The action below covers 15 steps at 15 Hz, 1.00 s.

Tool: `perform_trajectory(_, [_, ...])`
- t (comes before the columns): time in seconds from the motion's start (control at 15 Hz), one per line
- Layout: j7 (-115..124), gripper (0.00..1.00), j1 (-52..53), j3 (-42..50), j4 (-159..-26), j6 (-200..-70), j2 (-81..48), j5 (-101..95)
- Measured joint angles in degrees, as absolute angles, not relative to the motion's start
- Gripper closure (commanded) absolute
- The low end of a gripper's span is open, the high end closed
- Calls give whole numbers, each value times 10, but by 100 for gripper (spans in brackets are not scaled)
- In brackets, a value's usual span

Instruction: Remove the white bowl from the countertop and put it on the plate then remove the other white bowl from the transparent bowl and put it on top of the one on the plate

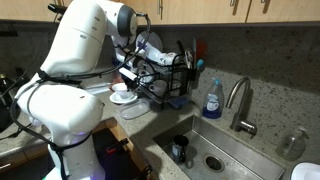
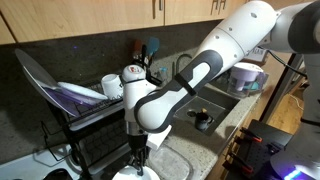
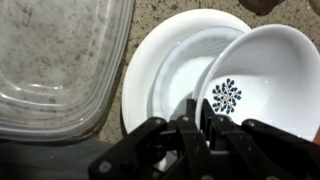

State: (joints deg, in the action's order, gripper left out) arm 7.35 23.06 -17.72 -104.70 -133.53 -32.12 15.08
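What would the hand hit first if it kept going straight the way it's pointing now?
Probably the white bowl sitting on the plate, just beyond the hand, which is shut on the rim of the other white bowl. The gap is hard to judge.

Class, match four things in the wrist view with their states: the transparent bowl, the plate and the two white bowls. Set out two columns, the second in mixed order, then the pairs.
Things:
1 transparent bowl
2 plate
3 white bowl
4 other white bowl, dark mark inside

States:
A sits on the plate
B rim pinched by the shut gripper
C see-through, at the left edge
D carries a bowl

Pairs: 1-C, 2-D, 3-A, 4-B
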Motion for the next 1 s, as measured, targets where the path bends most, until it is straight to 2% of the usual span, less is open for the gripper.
perform_trajectory(1.0, [94, 98, 244, -167, -999, -1335, -396, 135])
